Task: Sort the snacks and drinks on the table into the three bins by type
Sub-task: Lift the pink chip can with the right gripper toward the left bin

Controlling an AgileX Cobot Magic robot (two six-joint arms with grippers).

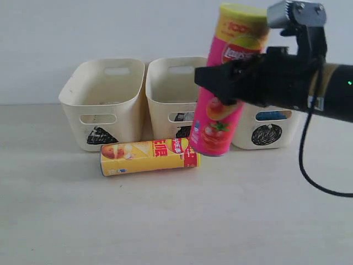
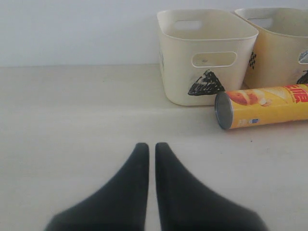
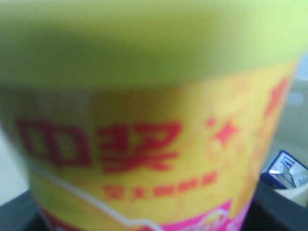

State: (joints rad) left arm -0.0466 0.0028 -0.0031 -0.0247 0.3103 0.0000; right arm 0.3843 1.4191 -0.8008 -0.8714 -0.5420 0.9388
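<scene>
Triangle bin (image 1: 127,113), square bin (image 1: 165,105), circle bin (image 1: 242,132): cream plastic, smooth, faint sheen.
Pink crisp tube (image 1: 218,121): glossy printed wrap; yellow-green lid (image 1: 242,11), smooth plastic.
Yellow-and-red crisp tube (image 1: 149,157): glossy printed wrap; base end (image 2: 224,110), dull grey metal.
Table (image 1: 165,221): pale wood-grain, matt.
Left hand (image 2: 151,149): black, smooth, matt.

Middle bin (image 1: 165,83): on the table (image 1: 165,221), centre of a row of three.
Left bin (image 1: 105,99): just beside it, to its left.
Right bin (image 1: 287,130): to its right.
Lying tube (image 1: 146,156): on the table just before it, lengthwise along its front.
Upright tube (image 1: 212,130): before its right corner, at the lying tube's right end.
</scene>
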